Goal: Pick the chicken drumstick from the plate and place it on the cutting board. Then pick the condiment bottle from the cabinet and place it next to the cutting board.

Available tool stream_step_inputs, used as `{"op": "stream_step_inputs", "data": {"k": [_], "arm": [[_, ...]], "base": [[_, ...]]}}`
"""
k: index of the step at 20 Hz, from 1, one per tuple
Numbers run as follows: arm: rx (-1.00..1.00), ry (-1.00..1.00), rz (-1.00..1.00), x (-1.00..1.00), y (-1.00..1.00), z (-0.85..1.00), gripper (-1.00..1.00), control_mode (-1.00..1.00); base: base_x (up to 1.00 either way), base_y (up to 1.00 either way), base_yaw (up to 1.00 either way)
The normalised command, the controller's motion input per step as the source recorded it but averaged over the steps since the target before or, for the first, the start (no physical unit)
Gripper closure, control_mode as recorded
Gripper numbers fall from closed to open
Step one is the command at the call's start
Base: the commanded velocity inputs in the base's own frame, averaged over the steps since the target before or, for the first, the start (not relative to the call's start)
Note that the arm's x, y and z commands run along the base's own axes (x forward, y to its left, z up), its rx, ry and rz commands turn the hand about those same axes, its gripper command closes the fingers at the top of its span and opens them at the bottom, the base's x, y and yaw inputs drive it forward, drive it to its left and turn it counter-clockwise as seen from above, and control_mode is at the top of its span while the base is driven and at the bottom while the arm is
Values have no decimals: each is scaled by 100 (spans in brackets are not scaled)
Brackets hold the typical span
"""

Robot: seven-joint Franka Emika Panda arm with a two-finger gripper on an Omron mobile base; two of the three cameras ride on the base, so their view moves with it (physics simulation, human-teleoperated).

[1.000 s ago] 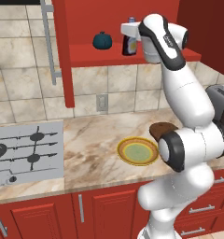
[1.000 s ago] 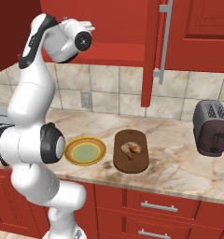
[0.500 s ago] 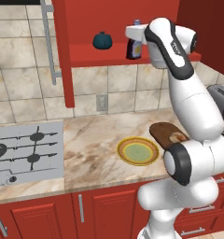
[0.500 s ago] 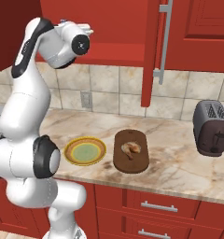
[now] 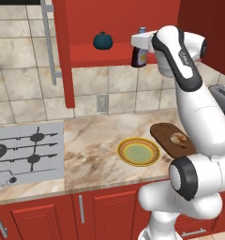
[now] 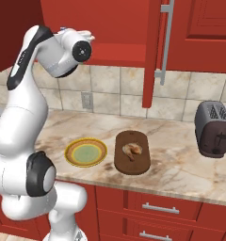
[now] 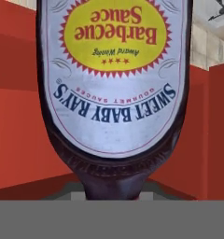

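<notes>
Left base view: gripper (image 5: 138,42) raised at the cabinet (image 5: 109,56) shelf, right against the condiment bottle (image 5: 139,55); finger spread hidden, can't tell. Teal pumpkin (image 5: 103,41) off to its left on the same shelf. Far below: plate (image 5: 123,146) and cutting board (image 5: 161,133) carrying the chicken drumstick (image 5: 179,138). Right base view: board, drumstick, plate, toaster (image 6: 213,128) below the hand. Hand view: bottle label upside down, very close.

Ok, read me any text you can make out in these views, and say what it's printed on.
All on the condiment bottle label, seen upside down in the hand view:
"Barbecue Sauce"
"SWEET BABY RAY'S"
"Award Winning": small, partly legible.
"GOURMET SAUCES": small, roughly legible.
In the left base view the label is too small to read.
</notes>
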Motion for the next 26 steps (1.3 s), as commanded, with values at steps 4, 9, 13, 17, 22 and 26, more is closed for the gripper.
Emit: {"op": "stream_step_inputs", "data": {"k": [4, 9, 13, 17, 22, 26], "arm": [[2, 12, 0, -42, 0, 0, 100, -100], [4, 12, 0, -42, 0, 0, 100, -100], [5, 10, 0, -39, 0, 0, 100, -100], [8, 10, 0, -40, 0, 0, 100, -100], [10, 9, 0, -41, 0, 0, 100, -100], [9, 7, 0, -40, 0, 0, 100, -100]], "base": [[0, 0, 0], [0, 0, 0], [0, 0, 0], [0, 0, 0], [0, 0, 0], [0, 0, 0]]}}
